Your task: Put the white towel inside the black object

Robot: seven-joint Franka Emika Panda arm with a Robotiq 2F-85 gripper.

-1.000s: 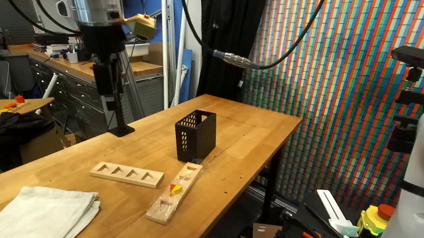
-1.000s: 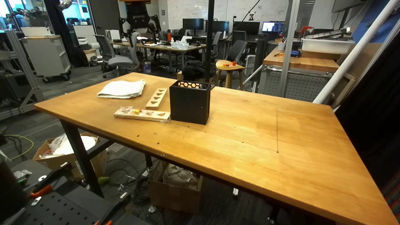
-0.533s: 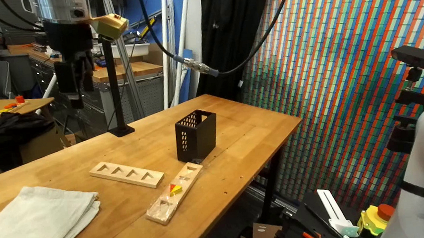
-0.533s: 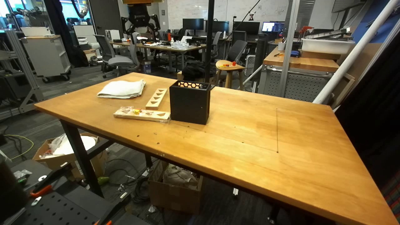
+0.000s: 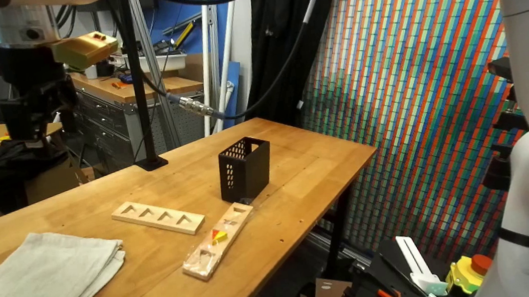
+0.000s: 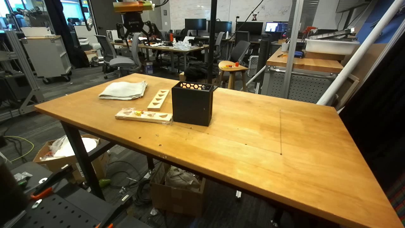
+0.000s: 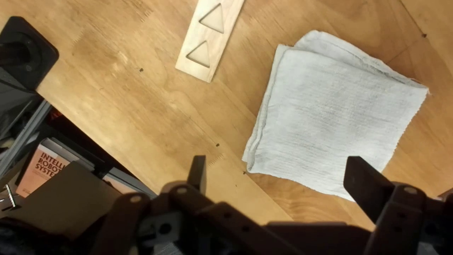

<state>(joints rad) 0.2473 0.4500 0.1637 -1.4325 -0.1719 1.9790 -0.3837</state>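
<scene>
The white towel [image 5: 44, 289] lies folded flat on the wooden table, also visible in an exterior view [image 6: 123, 91] and in the wrist view [image 7: 332, 117]. The black object is an open-topped basket [image 5: 257, 174] with holes in its sides; it stands upright on the table and also shows in an exterior view [image 6: 192, 106]. It is out of the wrist view. My gripper [image 7: 275, 161] is open with nothing between its fingers. In an exterior view the gripper [image 5: 47, 129] hangs high above table level. In the wrist view, one finger overlaps the towel's near edge, the other bare wood.
A wooden strip with triangular cut-outs [image 5: 157, 218] lies between towel and basket. A plastic-wrapped strip [image 5: 217, 240] with red and yellow pieces lies by the basket's foot. A black post's base [image 7: 26, 53] stands at the table edge. A cable [image 5: 193, 105] hangs from the arm.
My gripper has moved left and turned somewhat in an exterior view, towards the towel's side of the table. The towel, basket and wooden strips have not moved.
</scene>
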